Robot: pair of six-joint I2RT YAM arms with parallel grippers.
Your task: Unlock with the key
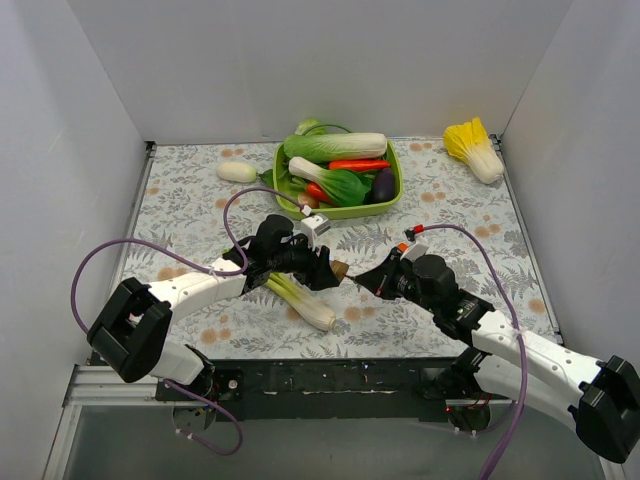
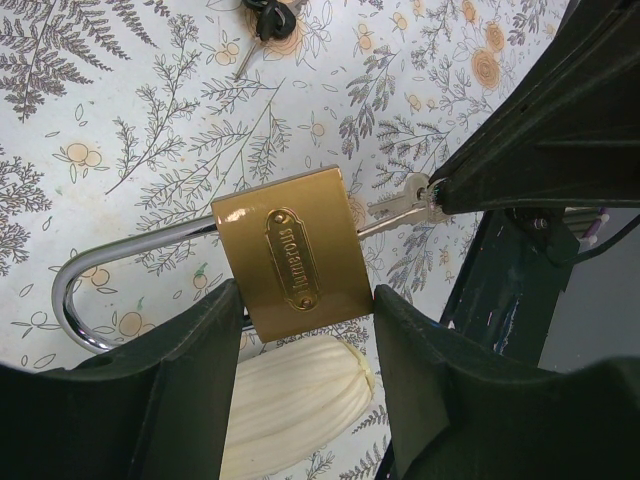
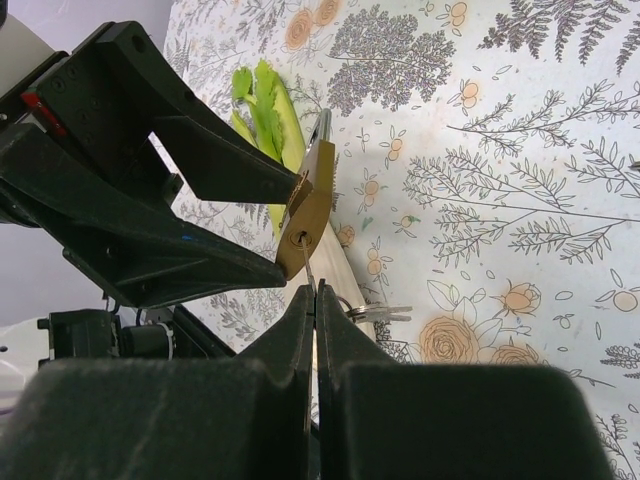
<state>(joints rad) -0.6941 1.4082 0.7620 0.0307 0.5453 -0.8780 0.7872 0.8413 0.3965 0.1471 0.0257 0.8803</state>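
Note:
My left gripper [image 2: 308, 296] is shut on the body of a brass padlock [image 2: 295, 255] with a silver shackle [image 2: 80, 290] and holds it above the cloth. The padlock also shows in the right wrist view [image 3: 312, 205] and the top view [image 1: 338, 268]. My right gripper [image 3: 314, 292] is shut on a silver key [image 3: 308, 268] whose blade is in the keyhole in the padlock's end. The key also shows in the left wrist view [image 2: 400, 208]. Spare silver keys [image 3: 380, 313] hang from its ring. A small bunch of black-headed keys [image 2: 268, 18] lies on the cloth beyond.
A toy celery [image 1: 300, 300] lies under the left gripper. A green tray [image 1: 345, 212] of toy vegetables stands at the back centre. A white radish [image 1: 237, 171] lies at the back left and a yellow cabbage [image 1: 475, 148] at the back right. White walls enclose the table.

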